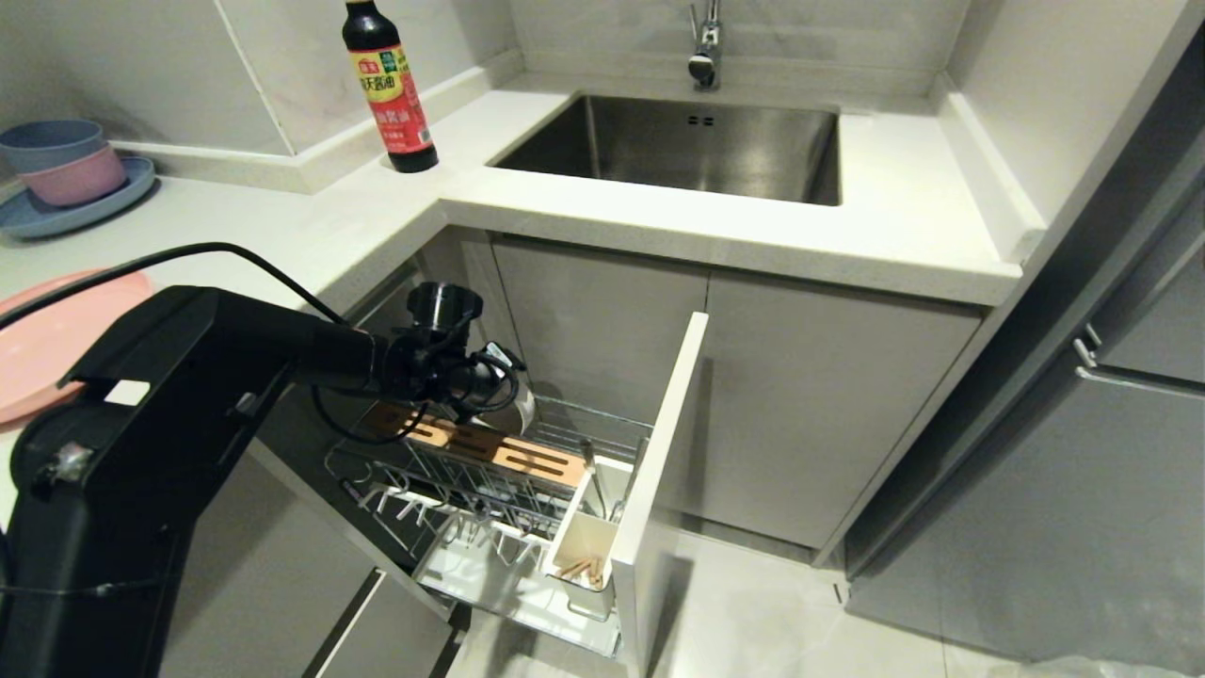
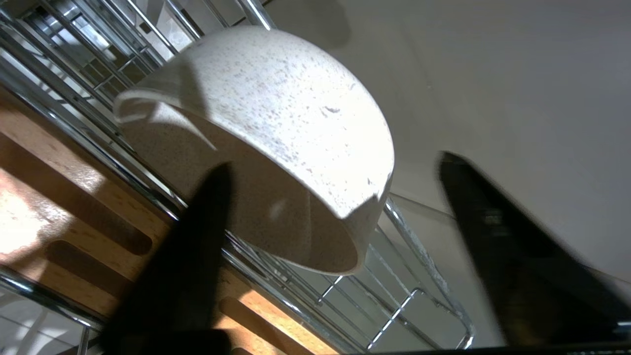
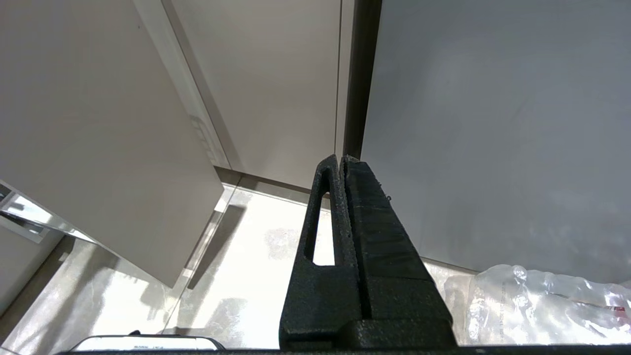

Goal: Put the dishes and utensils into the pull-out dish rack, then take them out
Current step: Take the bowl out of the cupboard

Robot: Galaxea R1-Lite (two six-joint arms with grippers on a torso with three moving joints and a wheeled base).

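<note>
Bowl (image 2: 276, 148) on its side in rack (image 1: 490, 461), chopsticks (image 1: 582, 568) in cup, left gripper (image 2: 335, 207) fingers apart around it, pink plate (image 1: 56, 330) waiting on counter (image 1: 282, 235).

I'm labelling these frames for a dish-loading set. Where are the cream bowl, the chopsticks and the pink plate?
cream bowl (image 2: 276, 123): left wrist view, on its speckled outer wall.
chopsticks (image 1: 582, 569): head view, on their ends in the white utensil cup.
pink plate (image 1: 56, 334): head view, on its flat face, on the counter.

My head view's evenly lit but bent at the edges; up close, glare blows out the speckled cream-white round bowl (image 2: 276, 123), and dark blurry fingers (image 2: 512, 256) smear.
</note>
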